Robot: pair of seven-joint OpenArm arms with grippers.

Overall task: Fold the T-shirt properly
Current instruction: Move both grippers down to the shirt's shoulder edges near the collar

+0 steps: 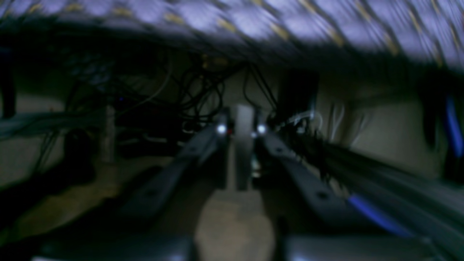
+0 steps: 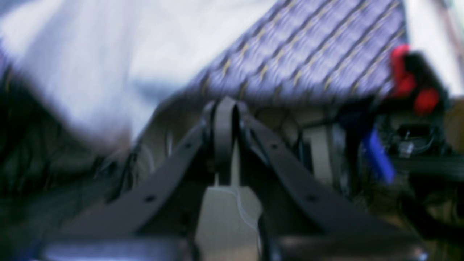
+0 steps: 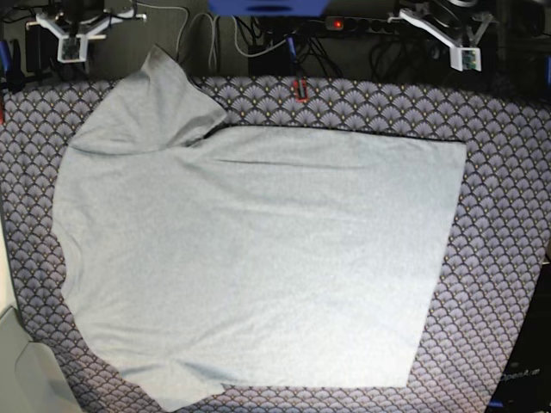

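Observation:
The pale grey T-shirt (image 3: 258,258) lies spread flat, plain side up, on the fan-patterned tablecloth (image 3: 499,172). Its hem is to the right and its neck to the left. One sleeve (image 3: 159,95) points to the far left corner, the other (image 3: 185,383) to the near edge. My right gripper (image 3: 73,39) hangs past the far left corner, shut and empty. In the blurred right wrist view it (image 2: 224,105) faces the table edge, with the shirt (image 2: 90,65) above it on the left. My left gripper (image 3: 465,47) hangs past the far right corner. In the left wrist view it (image 1: 241,125) looks shut and empty.
Behind the far table edge run cables (image 3: 250,39) and a power strip with a red light (image 3: 344,23). A small red item (image 3: 300,89) sits on the cloth's far edge. A grey surface (image 3: 21,370) fills the near left corner. Both wrist views are blurred.

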